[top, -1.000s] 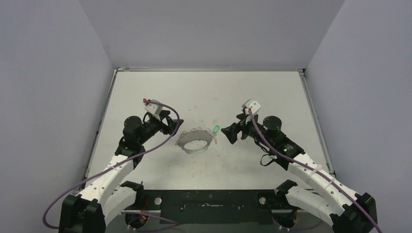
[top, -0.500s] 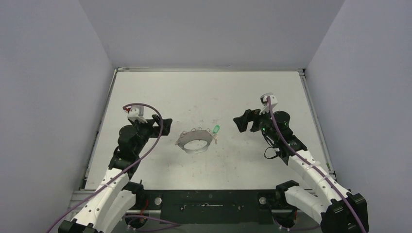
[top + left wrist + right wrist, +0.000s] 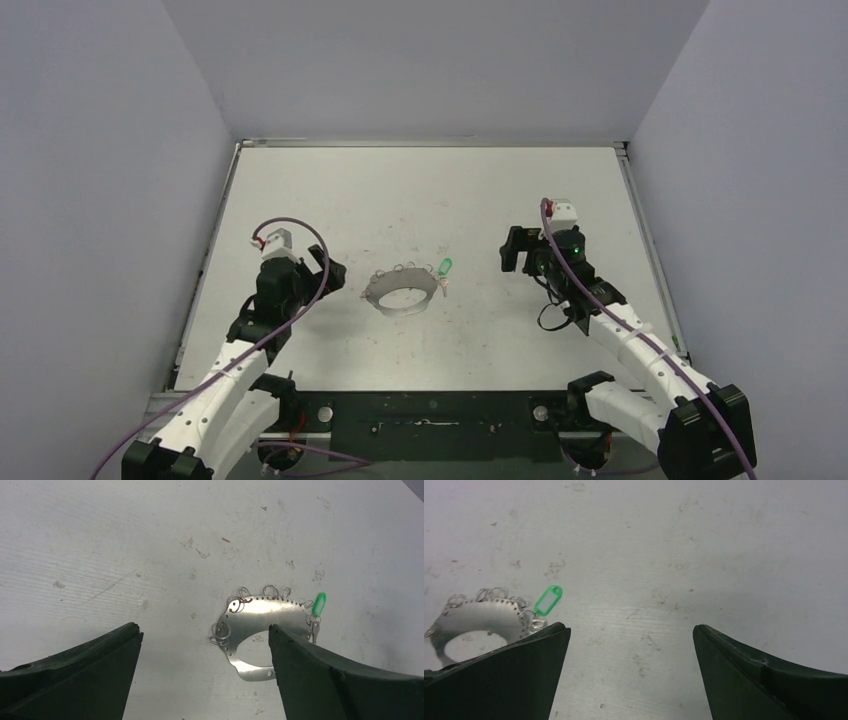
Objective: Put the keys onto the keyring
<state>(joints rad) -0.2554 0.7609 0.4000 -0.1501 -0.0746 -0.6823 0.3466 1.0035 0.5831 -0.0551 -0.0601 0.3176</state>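
Observation:
The keyring (image 3: 399,307) is a flat silvery loop with a row of holes and several small wire rings along its far edge. It lies flat mid-table, also in the left wrist view (image 3: 265,611) and the right wrist view (image 3: 483,616). A small silver key (image 3: 314,630) with a green tag (image 3: 445,266) (image 3: 318,604) (image 3: 548,600) rests against the keyring's right end. My left gripper (image 3: 328,268) (image 3: 202,627) hangs open left of the keyring, apart from it. My right gripper (image 3: 511,250) (image 3: 631,627) is open to the right, holding nothing.
The white table (image 3: 430,190) is scuffed and speckled. Grey walls enclose it on three sides, with a raised rim (image 3: 205,270) along the left edge. Purple cables loop over both arms.
Both arms have drawn back from the keyring, the left one to the left and the right one to the right. The left jaws have spread wider. The keyring and green-tagged key have not moved.

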